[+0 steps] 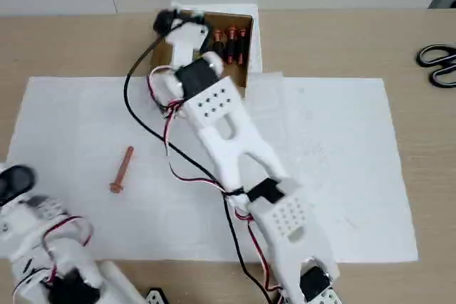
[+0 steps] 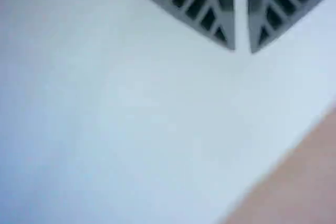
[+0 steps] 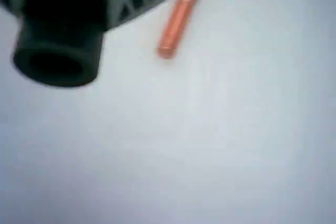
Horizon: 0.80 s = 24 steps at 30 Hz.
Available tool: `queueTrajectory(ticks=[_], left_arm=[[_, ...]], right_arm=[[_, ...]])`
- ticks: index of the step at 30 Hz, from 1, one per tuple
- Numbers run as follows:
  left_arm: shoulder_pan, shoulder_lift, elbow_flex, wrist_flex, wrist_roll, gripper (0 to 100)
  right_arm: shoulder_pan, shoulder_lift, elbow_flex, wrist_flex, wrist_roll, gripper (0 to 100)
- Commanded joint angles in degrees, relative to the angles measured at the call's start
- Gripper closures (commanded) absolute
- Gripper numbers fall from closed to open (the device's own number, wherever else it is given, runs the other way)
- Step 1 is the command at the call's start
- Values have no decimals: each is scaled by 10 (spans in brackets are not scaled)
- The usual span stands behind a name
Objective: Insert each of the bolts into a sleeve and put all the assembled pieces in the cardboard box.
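"Where was the last loose bolt?"

"The copper-coloured metal bolt point(image 1: 122, 169) lay flat on the white paper sheet point(image 1: 335, 176). It was well apart from the open brown cardboard box point(image 1: 249, 44), on the side where the arm bases stood. Its long axis pointed roughly back towards the box, with the head at the end away from it."

"Which claw was nearer to it?"

"The right gripper point(image 1: 14, 180), I'd say. It sat near the bolt, farther again from the box, and looked clamped on a short black tube-shaped sleeve point(image 3: 56, 56) with its open bore facing outward. The bolt lay off to one side of that bore, not lined up with it. I judged the sleeve or the bolt would need turning before they could meet."

"And the other arm?"

"The left gripper point(image 2: 241, 38) was up at the rim of the box, its jaws all but together and holding nothing. Orange-and-black assembled pieces point(image 1: 231, 42) lay inside the box."
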<state>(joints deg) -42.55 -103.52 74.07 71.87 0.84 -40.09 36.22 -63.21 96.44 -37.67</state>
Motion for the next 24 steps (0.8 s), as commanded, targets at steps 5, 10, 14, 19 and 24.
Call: queueTrajectory(ticks=[5,10,14,19,24], left_arm=[[70,-3,-39,8,43,994],[119,-3,-40,-23,43,994],[177,-3,-42,-53,43,994],[252,-3,-62,-52,43,994],[304,-3,-117,-52,44,994]], right_arm=[[12,-249,159,2,10,994],[50,-399,246,0,10,994],[111,-511,320,-1,31,992],[147,-629,439,-2,31,991],[174,-780,547,-15,31,991]])
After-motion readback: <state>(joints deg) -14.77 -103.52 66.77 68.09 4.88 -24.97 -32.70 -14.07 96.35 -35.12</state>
